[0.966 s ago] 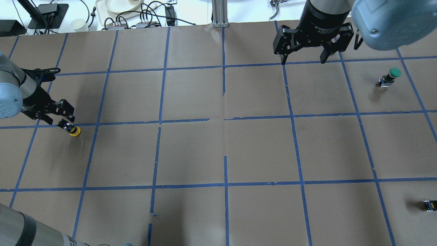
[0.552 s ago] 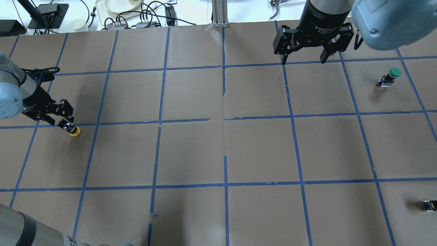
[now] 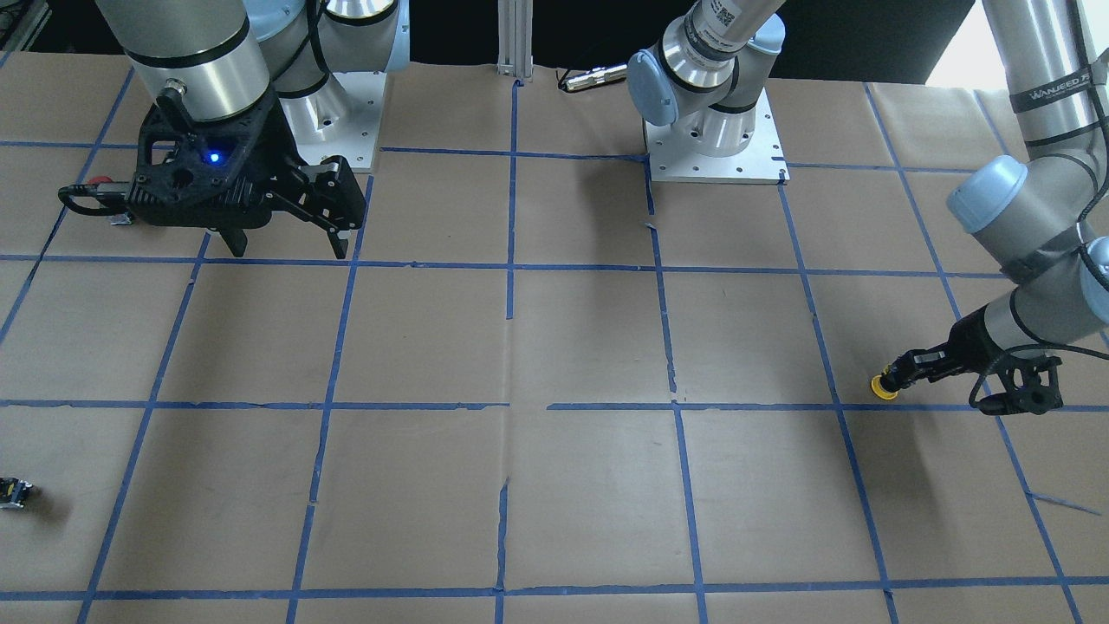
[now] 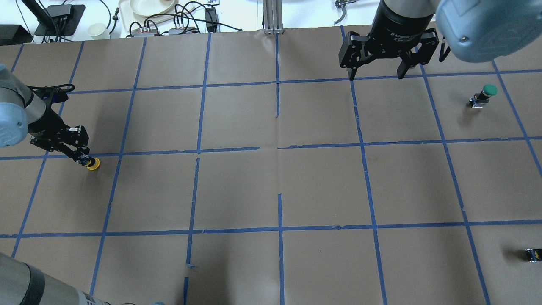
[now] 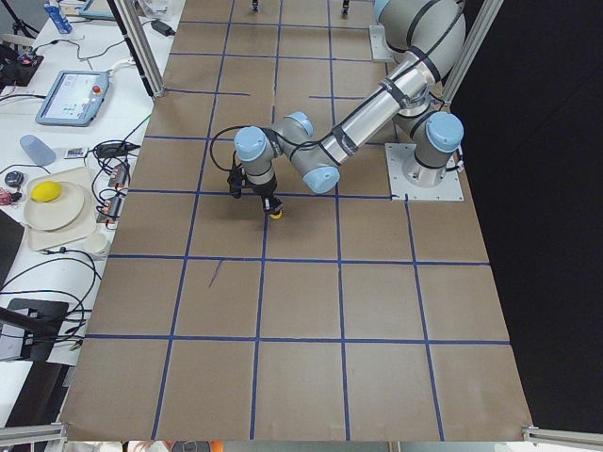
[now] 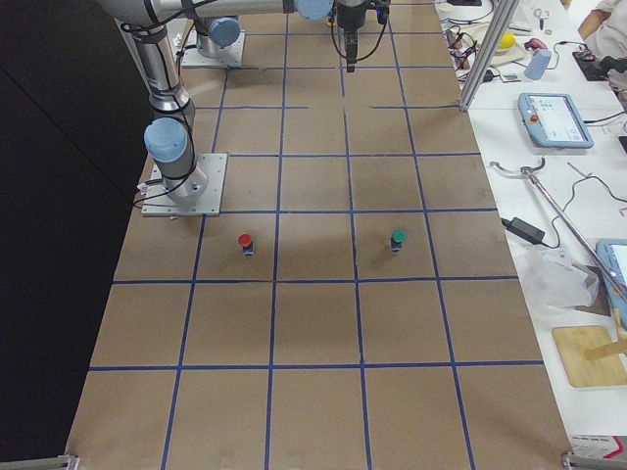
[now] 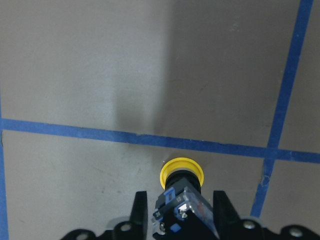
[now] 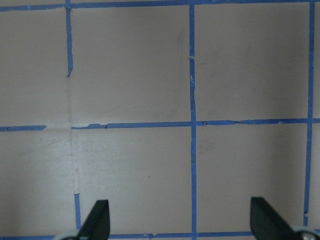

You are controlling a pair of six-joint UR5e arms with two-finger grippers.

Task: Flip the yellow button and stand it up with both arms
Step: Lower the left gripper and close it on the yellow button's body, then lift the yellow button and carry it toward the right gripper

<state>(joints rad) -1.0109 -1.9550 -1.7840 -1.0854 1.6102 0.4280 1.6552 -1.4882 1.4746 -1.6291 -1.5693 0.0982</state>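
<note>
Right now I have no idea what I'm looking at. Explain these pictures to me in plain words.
These are two robot arms at a paper-covered table taped into blue squares. Pictures come from above, the front, both table ends, and a camera on each wrist. The left gripper is closing on the black body of the small yellow button, cap pointing away from it. The right gripper hangs open and empty. A green button and a red button also sit on the table.
</note>
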